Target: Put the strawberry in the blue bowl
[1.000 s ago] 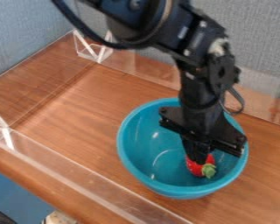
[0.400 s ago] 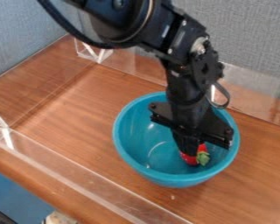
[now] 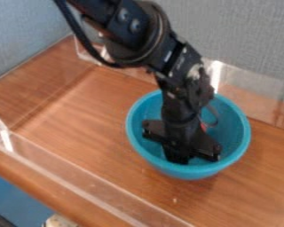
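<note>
The blue bowl stands on the wooden table, right of centre. My black arm comes down from the upper left, and its gripper points straight down, sunk deep inside the bowl near its bottom. The fingers look shut. The strawberry is mostly hidden behind the dark hand, with a bit of red showing at the hand's right side.
Clear acrylic walls ring the wooden table: a low one along the front edge and another along the back. A grey-blue backdrop stands behind.
The gripper, which held the strawberry in plain sight above the bowl's floor, has sunk deeper into the bowl. The strawberry is now mostly covered by the hand.
</note>
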You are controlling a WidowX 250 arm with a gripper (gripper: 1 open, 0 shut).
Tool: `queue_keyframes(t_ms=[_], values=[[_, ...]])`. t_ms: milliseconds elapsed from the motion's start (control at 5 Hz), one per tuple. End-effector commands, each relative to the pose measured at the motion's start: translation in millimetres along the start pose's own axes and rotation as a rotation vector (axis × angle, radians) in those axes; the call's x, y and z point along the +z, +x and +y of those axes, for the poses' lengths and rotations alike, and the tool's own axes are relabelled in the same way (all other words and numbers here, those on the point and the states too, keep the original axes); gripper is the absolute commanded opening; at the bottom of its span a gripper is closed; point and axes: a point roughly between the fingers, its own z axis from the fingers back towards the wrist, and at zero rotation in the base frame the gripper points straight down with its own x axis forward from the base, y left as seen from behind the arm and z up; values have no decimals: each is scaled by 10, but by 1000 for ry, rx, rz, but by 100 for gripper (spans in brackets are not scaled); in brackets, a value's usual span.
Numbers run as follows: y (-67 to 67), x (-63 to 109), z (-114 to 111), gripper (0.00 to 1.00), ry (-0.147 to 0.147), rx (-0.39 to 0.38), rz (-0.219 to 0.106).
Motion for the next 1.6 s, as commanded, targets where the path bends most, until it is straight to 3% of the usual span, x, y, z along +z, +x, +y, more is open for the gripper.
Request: queue_keyframes(t_ms=[0, 200, 400, 1000, 1400], values=[[-612, -316, 118, 0, 70, -26, 251], [-677, -183, 136, 0, 74, -53, 263], [-645, -44, 103, 0, 76, -58, 254], [-320, 169, 76, 0, 84, -97, 223], [-121, 85, 103, 0, 79, -136, 203]])
